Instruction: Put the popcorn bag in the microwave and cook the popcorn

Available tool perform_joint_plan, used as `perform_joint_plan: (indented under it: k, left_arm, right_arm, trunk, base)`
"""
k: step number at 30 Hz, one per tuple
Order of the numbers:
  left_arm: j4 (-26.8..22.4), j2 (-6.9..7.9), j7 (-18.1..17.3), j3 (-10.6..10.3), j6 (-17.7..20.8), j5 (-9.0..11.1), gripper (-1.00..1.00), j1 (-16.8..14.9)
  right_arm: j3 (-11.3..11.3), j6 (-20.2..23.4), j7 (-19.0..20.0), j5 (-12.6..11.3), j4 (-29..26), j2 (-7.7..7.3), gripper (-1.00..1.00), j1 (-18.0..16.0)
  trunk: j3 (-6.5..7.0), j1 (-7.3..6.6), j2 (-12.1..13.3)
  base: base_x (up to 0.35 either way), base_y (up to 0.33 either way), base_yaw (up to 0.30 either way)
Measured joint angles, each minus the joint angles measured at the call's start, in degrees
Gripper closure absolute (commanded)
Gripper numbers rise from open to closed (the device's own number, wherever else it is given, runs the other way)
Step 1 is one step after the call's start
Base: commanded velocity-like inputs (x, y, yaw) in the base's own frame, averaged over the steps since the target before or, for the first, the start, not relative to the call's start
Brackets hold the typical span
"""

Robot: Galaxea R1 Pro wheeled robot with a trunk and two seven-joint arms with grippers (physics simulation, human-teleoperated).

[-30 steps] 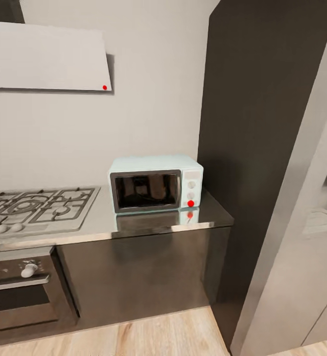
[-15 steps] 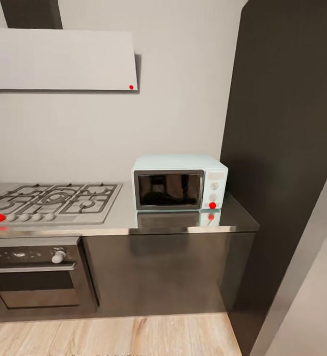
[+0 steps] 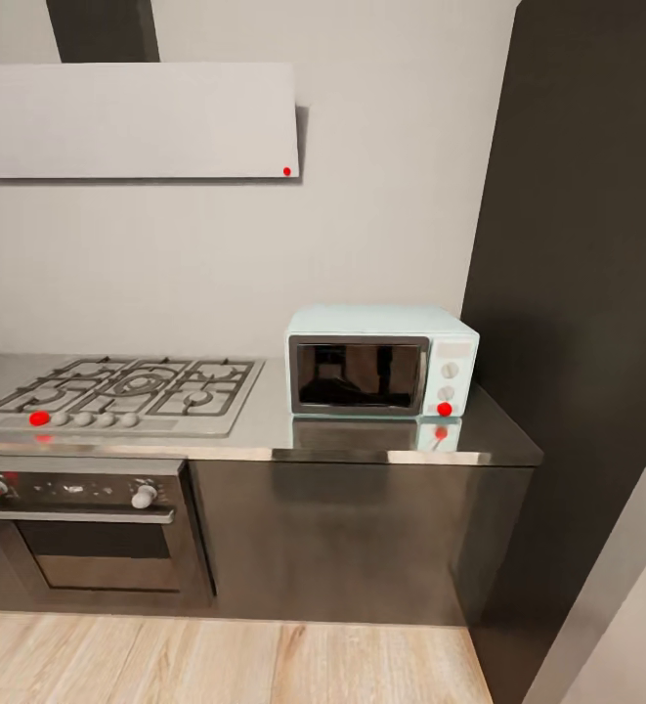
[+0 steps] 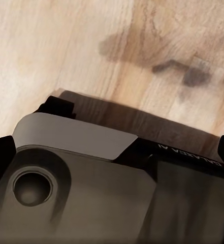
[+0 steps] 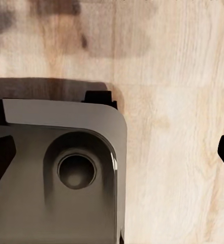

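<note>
The mint-blue microwave (image 3: 381, 362) stands on the glossy grey countertop (image 3: 264, 438) at its right end, against the wall, with its dark glass door shut. A red dot marks its lower knob. The popcorn bag and the popcorn are out of view. In the left wrist view my left gripper (image 4: 112, 157) hangs over the wooden floor and the robot's own base, with dark fingertips (image 4: 0, 157) far apart at the frame's edges, open and empty. My right gripper (image 5: 112, 157) is the same, its fingertips (image 5: 0, 160) spread wide.
A steel gas hob (image 3: 127, 391) lies left of the microwave, with a dark oven (image 3: 88, 533) below and a flat grey hood (image 3: 137, 119) above. A tall dark cabinet (image 3: 586, 293) closes the right side. Wooden floor (image 3: 225, 660) runs along the counter front.
The camera has swung left: the microwave and hob sit further right in the picture, more of the oven shows, and the pale appliance at the right has mostly left the frame.
</note>
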Motion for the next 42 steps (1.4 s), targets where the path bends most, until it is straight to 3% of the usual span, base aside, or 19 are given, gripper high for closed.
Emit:
perform_joint_plan:
  k: [5, 8, 11, 13, 14, 15, 16, 17, 18, 19, 22, 23, 26, 28, 31, 32, 35, 38, 42]
  left_arm:
    - [0.00, -0.07, 0.00, 0.00, 0.00, -0.01, -1.00, 0.00]
    - [0.00, -0.09, 0.00, 0.00, 0.00, -0.13, -1.00, 0.00]
    - [0.01, -0.14, 0.00, -0.02, 0.00, -0.26, -1.00, 0.00]
    - [0.02, -0.17, -0.01, -0.02, 0.00, -0.41, -1.00, 0.00]
    - [0.01, -0.18, 0.00, -0.02, -0.01, -0.42, -1.00, 0.00]
    - [0.01, -0.24, 0.00, -0.06, -0.01, -0.49, -1.00, -0.01]
    - [0.02, -0.26, 0.00, -0.08, -0.01, -0.52, -1.00, -0.01]
    - [0.02, -0.27, 0.00, -0.09, -0.01, -0.53, -1.00, -0.01]
    - [0.01, -0.27, 0.00, -0.09, -0.01, -0.54, -1.00, 0.00]
    - [0.01, -0.27, 0.00, -0.09, -0.01, -0.54, -1.00, 0.00]
    - [0.01, -0.27, 0.00, -0.09, -0.01, -0.54, -1.00, 0.00]
    - [0.01, -0.27, 0.00, -0.09, -0.01, -0.54, -1.00, 0.00]
    - [0.01, -0.27, 0.00, -0.09, -0.01, -0.55, -1.00, 0.00]
    - [0.02, -0.33, 0.00, -0.11, 0.03, -0.61, -1.00, 0.00]
    - [0.01, -0.35, 0.00, -0.12, 0.07, -0.62, -1.00, 0.00]
    - [0.01, -0.35, 0.00, -0.16, 0.08, -0.63, -1.00, 0.00]
    - [0.01, -0.36, 0.00, -0.17, 0.08, -0.63, -1.00, 0.00]
    - [0.01, -0.36, 0.00, -0.17, 0.08, -0.62, -1.00, 0.00]
    - [0.01, -0.36, 0.00, -0.17, 0.08, -0.68, -1.00, 0.00]
  right_arm:
    - [0.02, 0.06, 0.06, 0.01, -0.01, -0.02, -1.00, 0.00]
    - [1.10, 0.10, 0.31, 1.25, -0.33, 0.32, -1.00, -0.05]
    - [2.78, 0.40, 0.31, 2.69, -2.57, 2.03, -1.00, -0.15]
    - [3.59, 6.05, 0.19, 3.44, -16.49, 5.89, -1.00, -0.35]
    - [3.67, 7.59, 0.18, 3.57, -19.09, 6.43, -1.00, -0.17]
    - [4.24, 17.54, 0.47, 4.56, -25.54, 9.29, -1.00, -0.13]
    - [8.61, 26.46, 0.52, 5.21, -35.52, 12.42, -1.00, -0.13]
    - [12.88, 31.10, 0.28, 5.51, -47.38, 13.62, -1.00, -0.13]
    - [15.11, 34.29, 0.16, 5.72, -60.57, 14.05, -1.00, -0.14]
    - [16.04, 36.44, 0.11, 5.74, -66.61, 14.26, -1.00, -0.15]
    - [17.30, 43.16, 0.20, 5.30, -78.73, 14.80, -1.00, -0.20]
    - [17.50, 47.07, 0.25, 5.18, -81.70, 15.01, -1.00, -2.29]
    - [17.56, 52.51, 0.20, 4.97, -83.77, 15.21, -1.00, -10.63]
    - [17.46, 55.72, -0.04, 5.11, -84.18, 15.25, -1.00, -19.55]
    - [17.21, 56.60, -0.23, 5.14, -84.28, 15.24, -1.00, -25.81]
    - [17.10, 56.66, -1.00, 5.27, -84.32, 15.24, -1.00, -29.71]
    - [16.67, 55.78, -2.82, 5.39, -84.35, 15.41, -1.00, -34.23]
    - [15.52, 53.75, -4.77, 5.30, -84.33, 15.76, -1.00, -36.24]
    - [12.24, 45.71, -6.21, 3.57, -82.91, 15.77, -1.00, -36.80]
  trunk:
    - [0.00, 0.00, 0.00]
    - [0.00, 0.00, 0.00]
    - [0.00, 0.00, 0.00]
    - [0.01, 0.00, 0.00]
    - [0.01, 0.00, 0.00]
    - [0.00, 0.00, 0.00]
    - [0.00, 0.00, 0.00]
    - [0.00, 0.00, 0.00]
    - [0.01, 0.00, 0.00]
    - [0.01, 0.00, 0.00]
    - [0.01, 0.00, 0.00]
    - [0.02, 0.00, 0.00]
    - [0.01, 0.00, 0.00]
    - [0.02, 0.00, 0.00]
    - [0.01, 0.00, 0.00]
    - [0.01, 0.00, 0.00]
    - [0.01, 0.00, 0.00]
    - [0.01, 0.00, 0.00]
    - [0.00, 0.00, 0.00]
  base:
    - [0.000, 0.000, 0.000]
    - [0.000, 0.000, 0.000]
    - [0.000, 0.000, 0.000]
    - [0.000, 0.000, 0.000]
    - [0.000, 0.000, 0.000]
    - [0.000, 0.000, 0.000]
    - [0.000, 0.000, 0.000]
    - [0.000, 0.000, 0.000]
    - [0.000, 0.000, 0.000]
    - [0.000, 0.000, 0.000]
    - [0.000, 0.000, 0.000]
    - [0.000, 0.000, 0.000]
    - [0.000, 0.000, 0.000]
    - [0.000, 0.000, 0.000]
    - [0.000, 0.000, 0.000]
    - [0.000, 0.000, 0.000]
    - [0.000, 0.000, 0.000]
    - [0.000, 0.000, 0.000]
    - [0.000, 0.000, 0.000]
